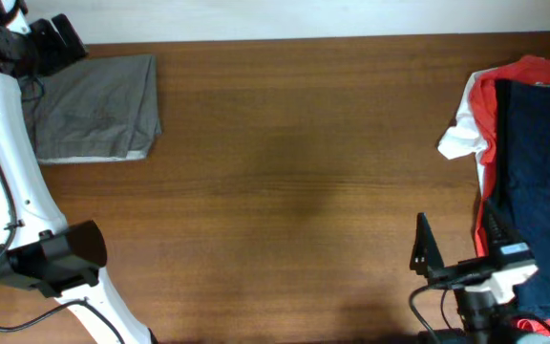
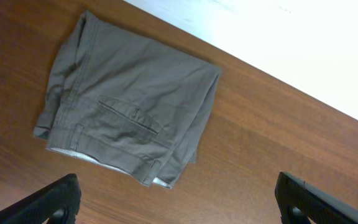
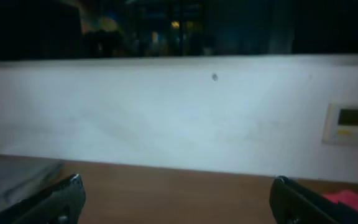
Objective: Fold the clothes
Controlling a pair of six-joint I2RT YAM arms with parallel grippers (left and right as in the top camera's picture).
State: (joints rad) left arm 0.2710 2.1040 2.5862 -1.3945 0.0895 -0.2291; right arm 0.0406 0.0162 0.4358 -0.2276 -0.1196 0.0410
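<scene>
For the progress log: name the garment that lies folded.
The grey-olive shorts at far left, a compact rectangle; the navy garment and red-orange garment lie piled loosely at right.

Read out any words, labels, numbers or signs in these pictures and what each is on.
No text is readable.
Wall panel: its small display is too blurred to read.
Pale tag on the right arm: too small to read.
Grey-olive shorts: no print or label shows.

1. Grey-olive woven shorts [image 1: 98, 107], folded into a compact rectangle, slit pocket [image 2: 129, 116] facing up.
2. Lies flat at the table [image 1: 285, 182]'s far left corner, paler inner edge showing along the near side.
</scene>
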